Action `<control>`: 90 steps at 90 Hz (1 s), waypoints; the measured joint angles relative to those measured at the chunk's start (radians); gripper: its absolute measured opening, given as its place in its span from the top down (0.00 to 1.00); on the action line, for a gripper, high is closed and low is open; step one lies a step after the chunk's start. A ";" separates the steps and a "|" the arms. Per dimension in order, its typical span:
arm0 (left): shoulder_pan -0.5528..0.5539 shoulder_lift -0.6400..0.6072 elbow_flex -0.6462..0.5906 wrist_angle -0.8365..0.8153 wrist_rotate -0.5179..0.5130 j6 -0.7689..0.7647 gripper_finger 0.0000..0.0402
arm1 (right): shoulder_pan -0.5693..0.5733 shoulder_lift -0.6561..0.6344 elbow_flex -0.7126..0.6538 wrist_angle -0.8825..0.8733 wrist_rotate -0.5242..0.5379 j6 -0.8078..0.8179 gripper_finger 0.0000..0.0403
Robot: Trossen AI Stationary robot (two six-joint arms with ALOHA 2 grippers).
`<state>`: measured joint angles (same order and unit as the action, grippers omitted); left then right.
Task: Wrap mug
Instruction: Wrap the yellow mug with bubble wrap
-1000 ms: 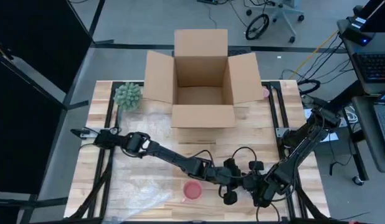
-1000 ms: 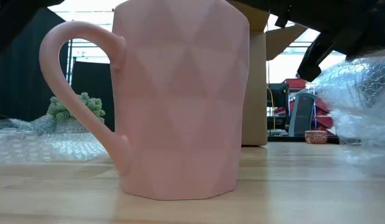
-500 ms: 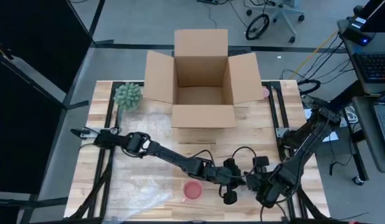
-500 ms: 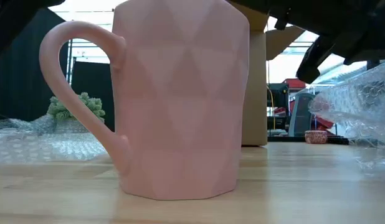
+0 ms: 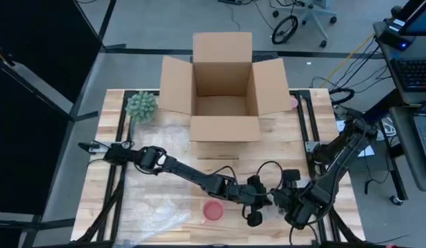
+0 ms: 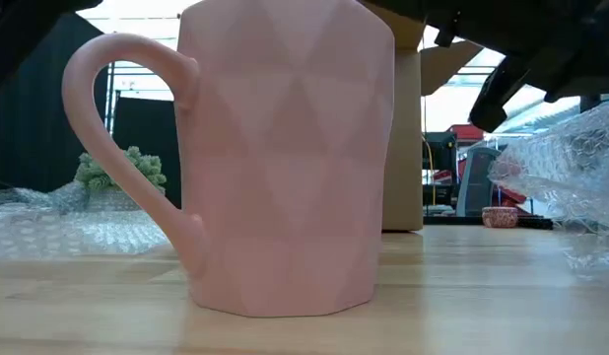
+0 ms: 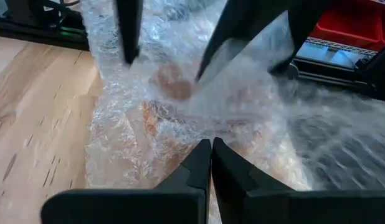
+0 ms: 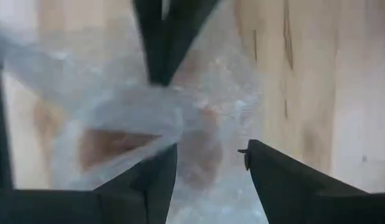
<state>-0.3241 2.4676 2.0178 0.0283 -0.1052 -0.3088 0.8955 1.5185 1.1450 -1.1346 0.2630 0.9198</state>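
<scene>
The pink mug (image 5: 212,211) stands upright on the wooden tabletop (image 5: 165,148), low and just left of centre in the high view, completely bare. Its long axis runs vertical, the open mouth facing up; in the low view it fills the left and middle of the frame, with its handle (image 6: 117,148) sticking out toward the left edge.

Wrapping has not reached this mug. To its right, near the bottom centre-right of the high view, both arms work on a sheet of bubble wrap (image 7: 199,118). The left claw (image 7: 211,144) has its fingers pressed together, apparently pinching the sheet. The right claw (image 8: 208,155) has its fingers spread apart with the wrap lying between them, not clamped.

A second patch of bubble wrap (image 5: 158,213) lies flat at the lower left of the tabletop. The open cardboard box (image 5: 223,89) waits at the top centre, beside a small green plant (image 5: 141,105) at upper left.

Left to do, by my reading: finish folding the sheet round the other mug already inside it and close it.
</scene>
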 joint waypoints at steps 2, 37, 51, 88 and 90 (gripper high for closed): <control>0.000 0.000 0.000 0.000 0.001 0.000 1.00 | 0.003 0.000 -0.026 0.024 -0.001 0.010 0.55; -0.001 0.000 0.000 -0.001 0.025 0.001 1.00 | 0.011 -0.005 -0.265 0.321 -0.016 0.141 0.55; -0.012 -0.015 0.008 0.001 0.052 0.004 1.00 | 0.011 -0.008 -0.255 0.320 -0.023 0.119 0.55; -0.031 0.012 0.071 0.033 0.082 0.124 1.00 | 0.011 -0.007 -0.254 0.324 -0.025 0.090 0.55; -0.029 0.021 0.070 0.051 0.084 0.123 1.00 | 0.010 -0.007 -0.254 0.324 -0.025 0.090 0.55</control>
<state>-0.3526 2.4886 2.0882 0.0793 -0.0210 -0.1858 0.9054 1.5116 0.8909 -0.8108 0.2379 1.0096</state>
